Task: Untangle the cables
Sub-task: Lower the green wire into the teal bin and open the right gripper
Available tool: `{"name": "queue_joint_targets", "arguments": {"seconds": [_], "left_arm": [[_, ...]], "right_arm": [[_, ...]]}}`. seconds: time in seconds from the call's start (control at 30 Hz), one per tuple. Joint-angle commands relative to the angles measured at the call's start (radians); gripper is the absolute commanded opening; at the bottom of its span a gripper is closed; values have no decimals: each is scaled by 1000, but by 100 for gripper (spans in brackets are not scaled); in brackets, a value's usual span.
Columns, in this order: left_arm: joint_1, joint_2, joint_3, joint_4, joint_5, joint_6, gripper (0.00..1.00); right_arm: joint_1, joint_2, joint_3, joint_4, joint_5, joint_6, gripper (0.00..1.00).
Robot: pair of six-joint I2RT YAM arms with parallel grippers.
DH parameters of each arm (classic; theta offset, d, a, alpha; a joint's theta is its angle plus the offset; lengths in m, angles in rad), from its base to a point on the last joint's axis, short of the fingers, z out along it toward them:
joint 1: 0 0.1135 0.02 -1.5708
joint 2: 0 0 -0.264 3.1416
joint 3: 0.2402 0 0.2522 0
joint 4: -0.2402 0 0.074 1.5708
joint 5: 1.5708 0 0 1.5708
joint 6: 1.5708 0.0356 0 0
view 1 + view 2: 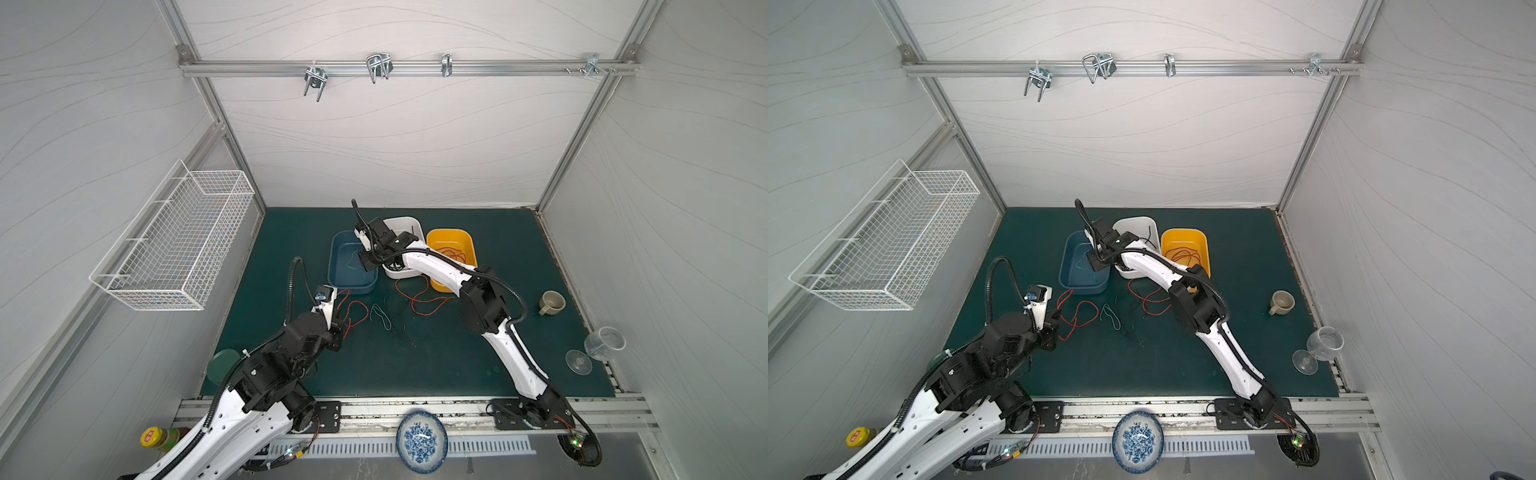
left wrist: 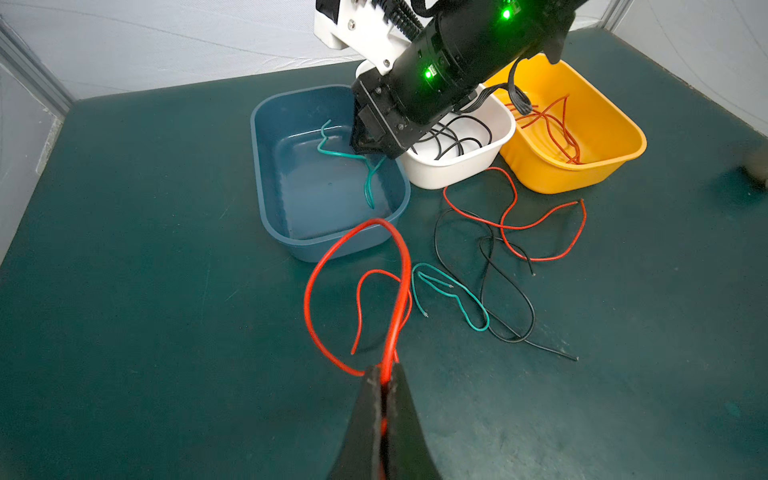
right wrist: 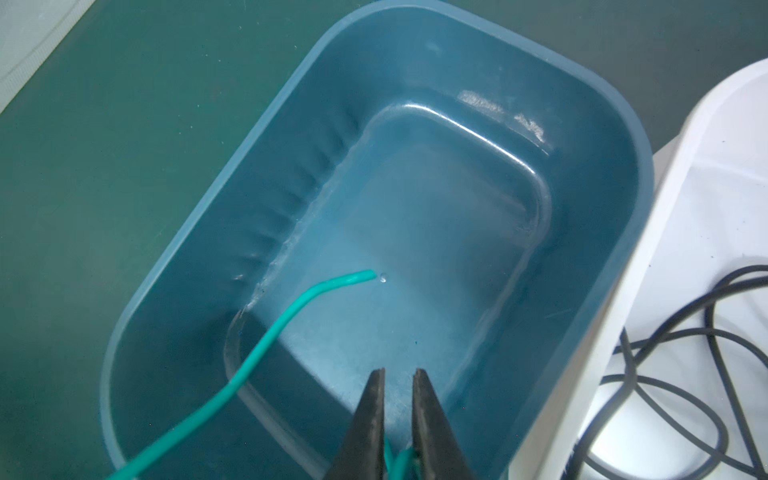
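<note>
My left gripper (image 2: 384,370) is shut on a red cable (image 2: 309,291), which loops out over the green mat; in a top view this gripper (image 1: 343,328) is left of the loose pile. My right gripper (image 3: 399,372) hangs inside the blue bin (image 3: 615,124), its jaws a little apart. A teal cable (image 3: 266,345) hangs in that bin, held between the jaws lower down. On the mat, another teal cable (image 2: 457,297), a black cable (image 2: 511,286) and a second red cable (image 2: 540,220) cross one another.
A white bin (image 2: 457,174) holds black cables and a yellow bin (image 2: 582,174) holds red ones, both beside the blue bin. A mug (image 1: 552,301) and a tipped glass (image 1: 604,343) sit at the right edge. A wire basket (image 1: 178,241) hangs on the left wall.
</note>
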Motion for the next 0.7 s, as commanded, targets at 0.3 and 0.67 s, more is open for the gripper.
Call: {"name": "queue_joint_targets", "arguments": {"seconds": [0.3,0.67], "left_arm": [[4,4,6,46,-5,8,0],[3,4,5,47,-2,9,0]], "right_arm": [[0,-9,45,-39,4,-37,29],[11,-8,110,-52,-3,-51,45]]}}
